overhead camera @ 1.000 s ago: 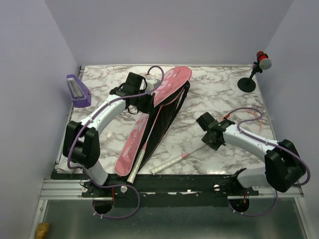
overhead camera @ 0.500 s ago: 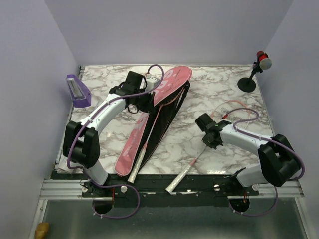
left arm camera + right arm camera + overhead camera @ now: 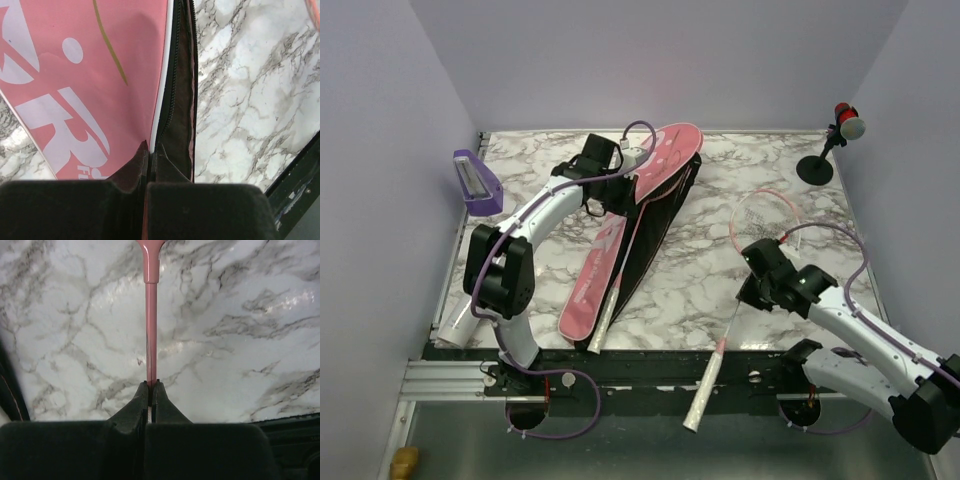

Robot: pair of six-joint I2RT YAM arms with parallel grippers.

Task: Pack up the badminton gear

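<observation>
Top external view, left gripper [image 3: 625, 188] clenched on edge of long pink-and-black racket bag [image 3: 600, 265], right gripper [image 3: 748, 293] pinching thin pink-framed racket [image 3: 706, 385] shaft, white marble table [image 3: 700, 265].

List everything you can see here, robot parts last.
racket bag: one, pink and black, lying diagonally mid-table
racket: one, pink frame and shaft, right side, white grip overhanging the near edge
white handle: one, at the bag's near end
microphone: one, red and grey on a black stand, far right corner
purple box: one, far left edge
left gripper: shut on the bag's edge
right gripper: shut on the racket's shaft
</observation>
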